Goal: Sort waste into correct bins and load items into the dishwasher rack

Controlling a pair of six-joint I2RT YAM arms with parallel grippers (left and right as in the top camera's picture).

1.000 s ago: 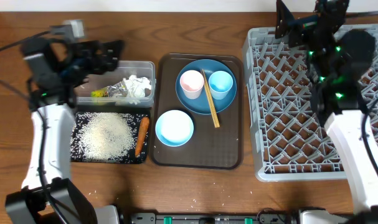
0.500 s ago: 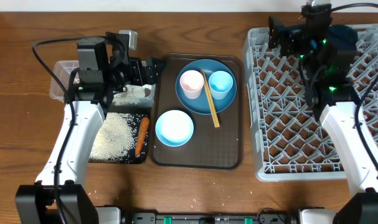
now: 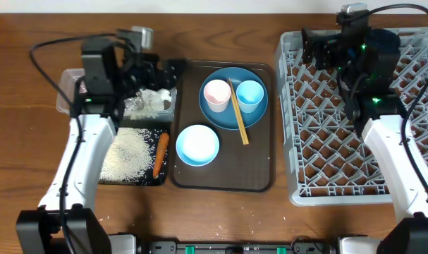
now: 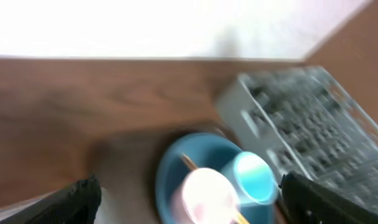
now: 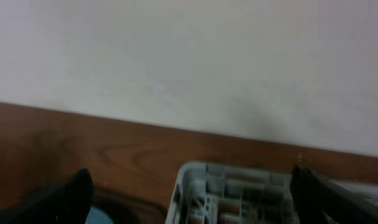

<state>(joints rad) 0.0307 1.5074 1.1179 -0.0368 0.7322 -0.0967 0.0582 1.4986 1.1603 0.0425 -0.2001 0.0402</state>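
Swung rightward since the earlier frame, the left claw [image 3: 168,73] is held released, empty; the white-pink cup [image 3: 216,94] lies just ahead of it, well apart from the released right claw [image 3: 311,48].

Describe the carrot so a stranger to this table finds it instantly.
Start at the large brown serving tray in the table's middle; a shallow black rectangular tray lies just left of it. Along its right edge lies the short orange carrot, the only orange thing, beside loose white rice grains.
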